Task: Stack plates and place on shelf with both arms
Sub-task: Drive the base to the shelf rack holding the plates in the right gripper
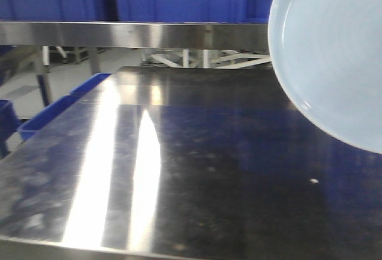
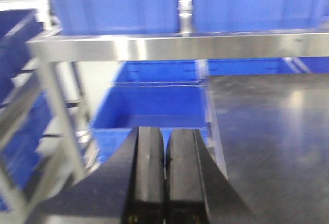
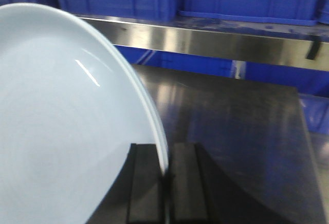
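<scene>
my right claw is clamped on the plate rim, which tilts up to its left, edge-held for carrying. shelf rail waits ahead. left claw pressed together, empty.

Plate: smooth, glossy glaze, pale blue-white, sharp highlights.
Tabletop: dark steel, smooth, mirror-reflective; fine specks, smudges, bright glare streaks.
Shelf rail: brushed stainless steel, satin sheen.
Crates: blue plastic, smooth, dull semi-gloss.
Left tool, right tool: matt black fingers, plastic-looking.
</scene>
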